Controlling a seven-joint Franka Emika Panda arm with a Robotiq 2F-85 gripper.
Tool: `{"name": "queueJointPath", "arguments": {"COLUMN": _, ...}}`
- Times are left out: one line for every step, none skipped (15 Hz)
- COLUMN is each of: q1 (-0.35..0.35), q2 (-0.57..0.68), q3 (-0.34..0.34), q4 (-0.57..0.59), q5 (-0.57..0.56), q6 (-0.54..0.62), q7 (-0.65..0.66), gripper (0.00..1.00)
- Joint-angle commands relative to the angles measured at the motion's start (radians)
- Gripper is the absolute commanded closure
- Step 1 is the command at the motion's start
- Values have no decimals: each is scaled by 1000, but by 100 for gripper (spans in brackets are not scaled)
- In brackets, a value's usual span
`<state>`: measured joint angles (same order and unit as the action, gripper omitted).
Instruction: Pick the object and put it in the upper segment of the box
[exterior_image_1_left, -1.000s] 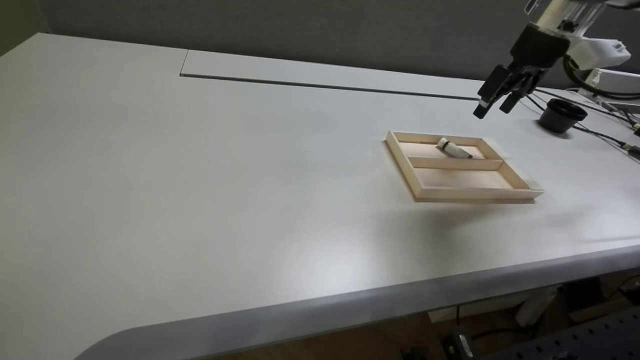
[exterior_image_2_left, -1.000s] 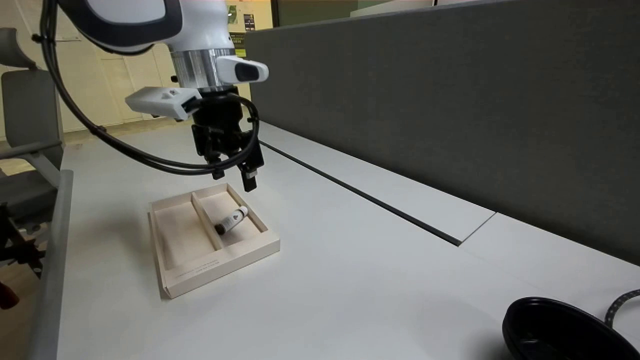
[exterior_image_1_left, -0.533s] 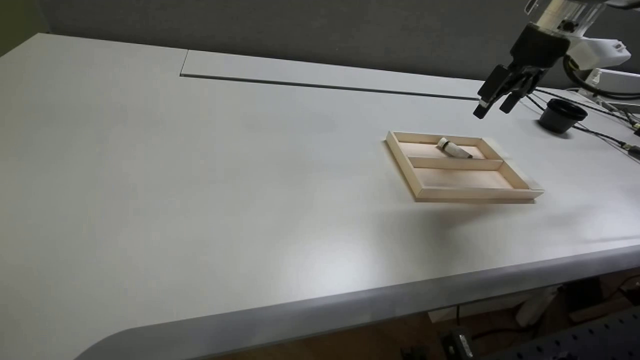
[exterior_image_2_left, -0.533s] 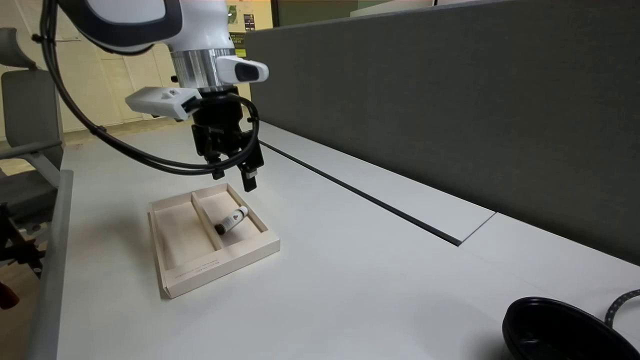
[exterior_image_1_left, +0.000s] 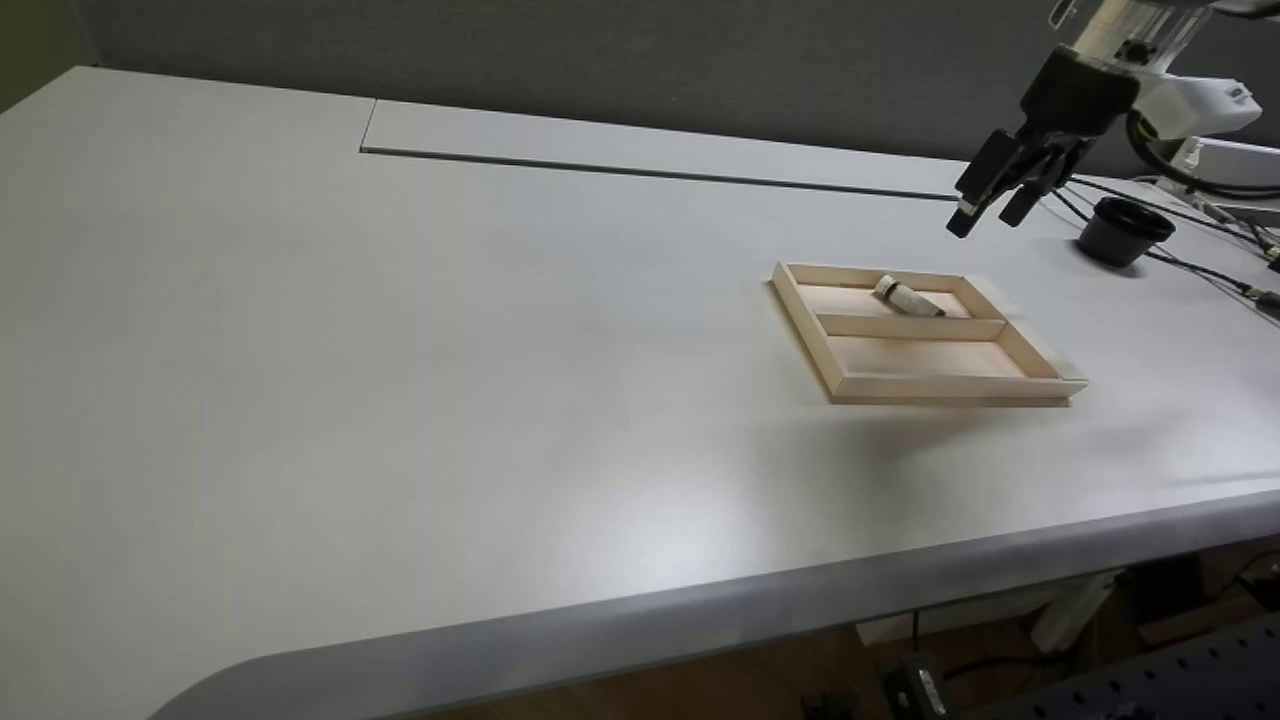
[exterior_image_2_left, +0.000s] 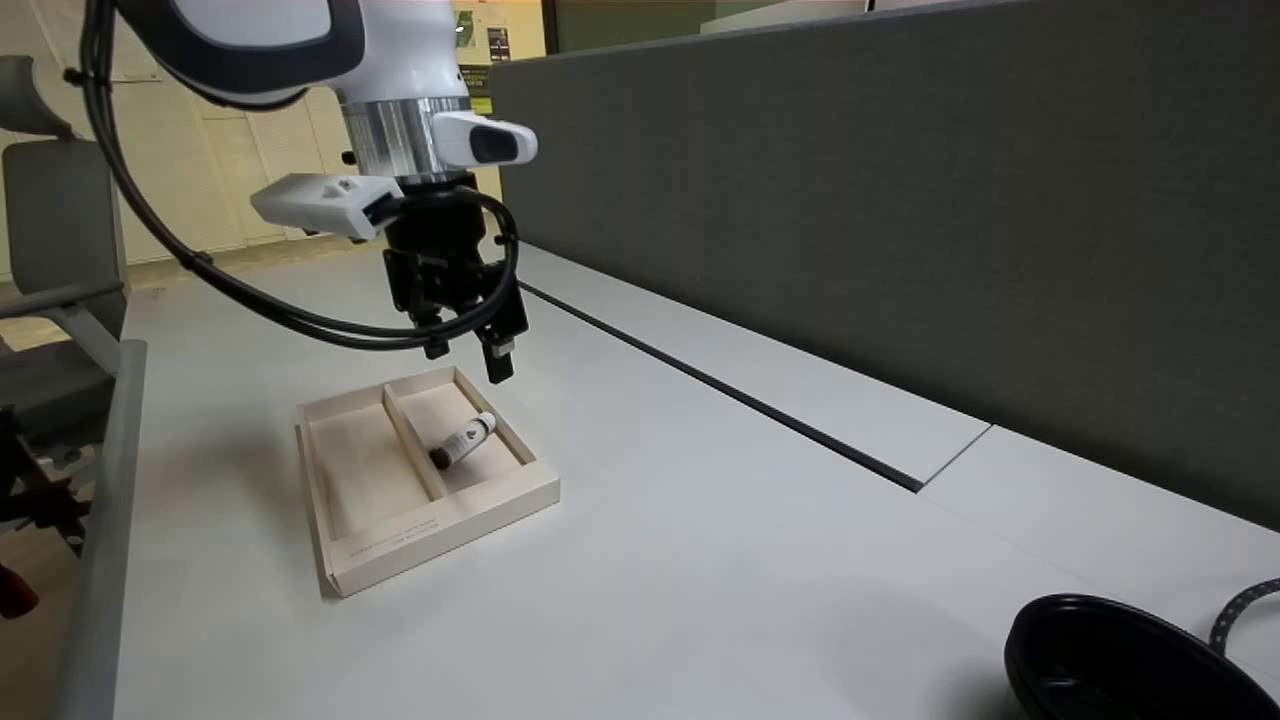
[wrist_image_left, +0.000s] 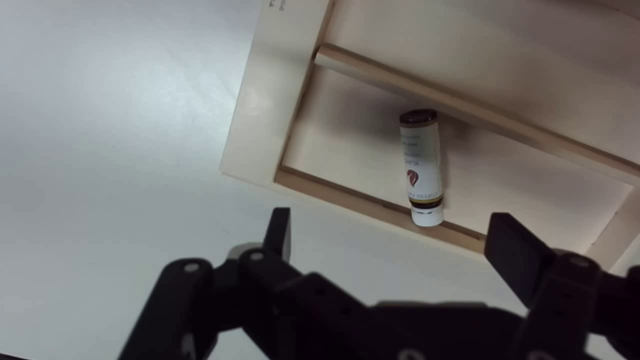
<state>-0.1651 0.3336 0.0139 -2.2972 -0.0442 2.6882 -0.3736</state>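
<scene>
Wrist view: your hand (wrist_image_left: 395, 241) is released and spread wide. Toward 12 o'clock, the bottle (wrist_image_left: 422, 160) lies in the box (wrist_image_left: 257, 130), in the compartment (wrist_image_left: 340, 145) at 6 o'clock of the divider (wrist_image_left: 450, 101), white cap (wrist_image_left: 427, 216) toward 6 o'clock.

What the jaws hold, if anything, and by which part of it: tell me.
Nothing is held; the jaws stand open, and the bottle rests in the box.
</scene>
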Motion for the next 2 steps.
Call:
{"name": "queueJointPath", "arguments": {"q1": 3, "q2": -1, "q3": -3, "q4": 1, "q5": 1, "q6": -3, "q7": 0, "gripper": 0}}
{"name": "queueJointPath", "arguments": {"q1": 3, "q2": -1, "q3": -3, "q4": 1, "q5": 1, "q6": -3, "q7": 0, "gripper": 0}}
